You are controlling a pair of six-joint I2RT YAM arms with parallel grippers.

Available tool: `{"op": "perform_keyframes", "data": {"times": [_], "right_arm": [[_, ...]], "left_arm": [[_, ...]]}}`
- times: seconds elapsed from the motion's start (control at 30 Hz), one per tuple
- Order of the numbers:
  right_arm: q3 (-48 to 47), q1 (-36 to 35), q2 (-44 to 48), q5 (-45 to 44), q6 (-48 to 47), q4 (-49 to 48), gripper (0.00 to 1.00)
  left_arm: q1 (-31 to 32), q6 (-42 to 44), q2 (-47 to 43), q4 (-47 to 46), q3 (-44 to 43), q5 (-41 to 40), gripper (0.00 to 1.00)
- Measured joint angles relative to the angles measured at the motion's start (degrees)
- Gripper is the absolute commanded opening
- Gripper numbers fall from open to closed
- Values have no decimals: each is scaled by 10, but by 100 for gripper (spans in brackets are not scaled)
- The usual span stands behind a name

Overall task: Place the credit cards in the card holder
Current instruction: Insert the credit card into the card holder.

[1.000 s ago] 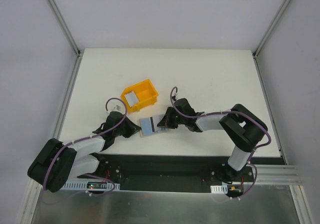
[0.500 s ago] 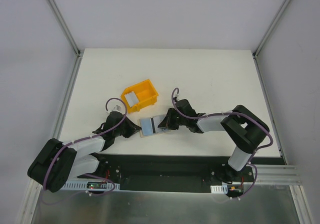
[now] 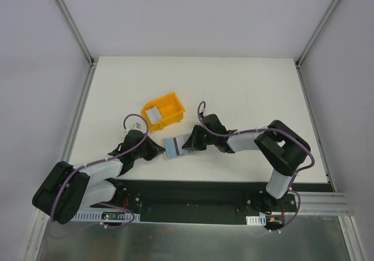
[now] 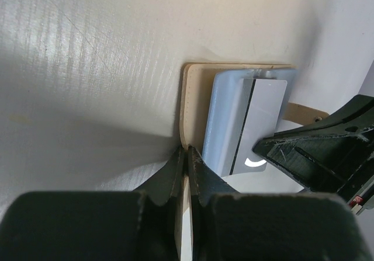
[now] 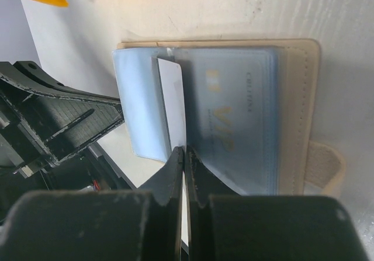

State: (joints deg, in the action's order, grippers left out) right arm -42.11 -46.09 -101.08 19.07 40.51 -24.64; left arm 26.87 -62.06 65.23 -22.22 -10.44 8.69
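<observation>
While my left gripper (image 4: 187, 159) clamps the near edge of the soft beige folding card holder (image 4: 194, 103), frame centre, my right gripper (image 5: 184, 156), pinching a thin silvery credit card (image 5: 173, 100), should feed it flat into the pale blue sleeve (image 5: 137, 115).

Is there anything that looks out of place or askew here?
Nothing is damaged. One credit card sticks partly out of the card holder sleeve, pinched by the right fingers. A second card lies in the yellow bin.
</observation>
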Motion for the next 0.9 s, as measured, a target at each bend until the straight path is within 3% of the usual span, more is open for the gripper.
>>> {"op": "perform_keyframes", "data": {"times": [0.2, 0.4, 0.53, 0.9], "right_arm": [[-14, -10, -10, 3, 0, 2, 3], [-30, -24, -15, -4, -10, 24, 18], [-37, -26, -2, -19, -38, 63, 39], [-100, -22, 12, -56, -115, 173, 44]], "left_arm": [[0, 0, 0, 0, 0, 0, 0], [0, 0, 0, 0, 0, 0, 0], [0, 0, 0, 0, 0, 0, 0], [0, 1, -3, 2, 1, 0, 0]]}}
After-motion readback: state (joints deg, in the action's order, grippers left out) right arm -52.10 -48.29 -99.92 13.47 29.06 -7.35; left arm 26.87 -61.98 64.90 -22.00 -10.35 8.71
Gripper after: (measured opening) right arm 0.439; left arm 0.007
